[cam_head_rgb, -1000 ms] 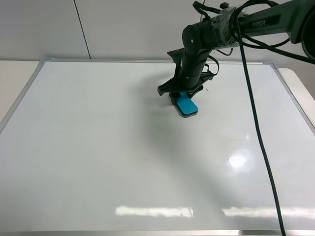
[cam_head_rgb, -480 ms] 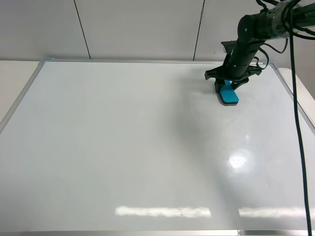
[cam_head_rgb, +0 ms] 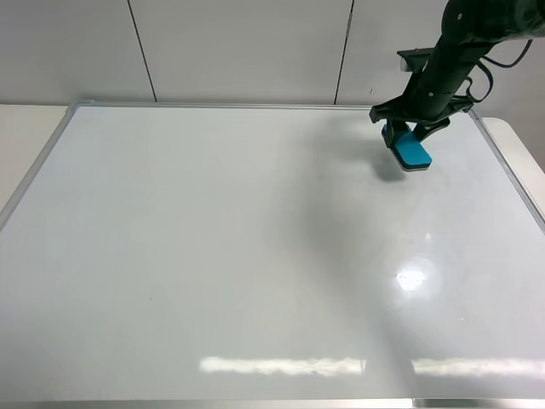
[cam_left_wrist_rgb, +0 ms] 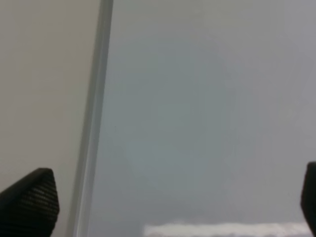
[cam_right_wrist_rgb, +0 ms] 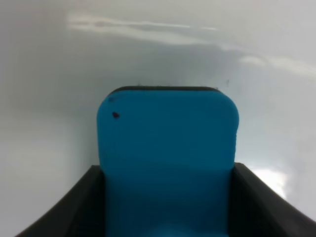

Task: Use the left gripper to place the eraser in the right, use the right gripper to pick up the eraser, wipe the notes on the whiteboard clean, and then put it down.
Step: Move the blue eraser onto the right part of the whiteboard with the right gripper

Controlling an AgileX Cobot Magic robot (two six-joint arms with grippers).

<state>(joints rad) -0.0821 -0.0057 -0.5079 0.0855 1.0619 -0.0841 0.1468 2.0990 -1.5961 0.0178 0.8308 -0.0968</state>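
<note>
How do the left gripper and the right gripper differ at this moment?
The left gripper is open and holds nothing; the right gripper is shut on the eraser. The left gripper hangs over the frame edge of the whiteboard and is out of the high view; the right gripper is at the board's far right corner. Both have black fingers.

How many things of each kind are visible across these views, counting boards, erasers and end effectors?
Whiteboard: 1
Eraser: 1
End effectors: 2, the right end effector shut on the eraser, the left end effector open over the board's edge
Marker notes: 0 visible
Total: 4
</note>
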